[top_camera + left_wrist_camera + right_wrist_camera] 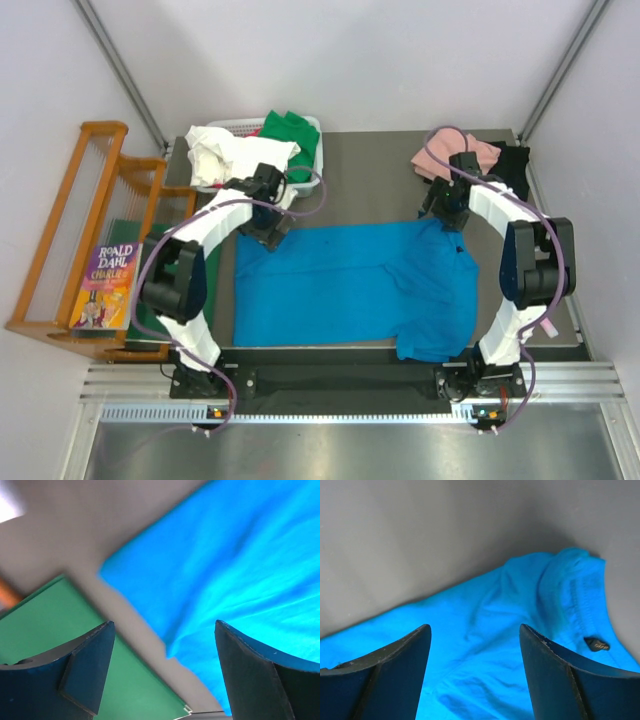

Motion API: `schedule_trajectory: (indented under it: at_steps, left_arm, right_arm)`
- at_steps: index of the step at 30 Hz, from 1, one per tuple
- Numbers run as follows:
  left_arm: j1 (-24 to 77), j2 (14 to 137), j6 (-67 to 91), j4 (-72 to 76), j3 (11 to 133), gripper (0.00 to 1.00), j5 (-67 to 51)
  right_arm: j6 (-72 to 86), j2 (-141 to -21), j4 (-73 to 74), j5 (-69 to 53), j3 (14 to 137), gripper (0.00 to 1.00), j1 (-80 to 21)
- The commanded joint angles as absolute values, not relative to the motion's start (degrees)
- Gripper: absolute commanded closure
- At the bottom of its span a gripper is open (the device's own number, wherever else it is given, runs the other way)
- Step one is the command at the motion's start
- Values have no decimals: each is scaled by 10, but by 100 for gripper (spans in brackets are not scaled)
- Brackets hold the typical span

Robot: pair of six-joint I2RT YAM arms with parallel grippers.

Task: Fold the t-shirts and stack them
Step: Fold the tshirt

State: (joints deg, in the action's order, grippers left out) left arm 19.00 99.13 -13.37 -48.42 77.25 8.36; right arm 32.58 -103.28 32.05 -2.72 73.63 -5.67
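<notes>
Two jaw pairs gape empty over bright blue cloth t-shirt [350, 285].
Beneath left gripper [164, 629] and right gripper [475, 630]: one corner each, shirt lengthwise between.

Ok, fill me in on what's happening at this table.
Two robot arms are working on a blue t-shirt lying flat on the table. The left end effector is over its far left corner, the right end effector over its far right corner. Both are open, gripping nothing, and the shirt's far side is already folded in. A white tee and a green tee sit in a basket at far left; a pink tee and a black tee lie at far right.
</notes>
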Motion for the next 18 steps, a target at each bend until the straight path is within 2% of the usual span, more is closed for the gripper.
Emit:
schedule_trajectory:
  at_steps: [1,8,18]
  left_arm:
    - [214,1060,-124,-473,780,16,54]
    - [196,1133,-125,-443,773,19,34]
    - [175,1119,-134,-439,758,19,28]
  right_arm:
    - [320,-1039,299,-27,746,29,-45]
    - [317,-1055,297,-39,751,29,-21]
    - [330,-1099,287,-54,769,30,44]
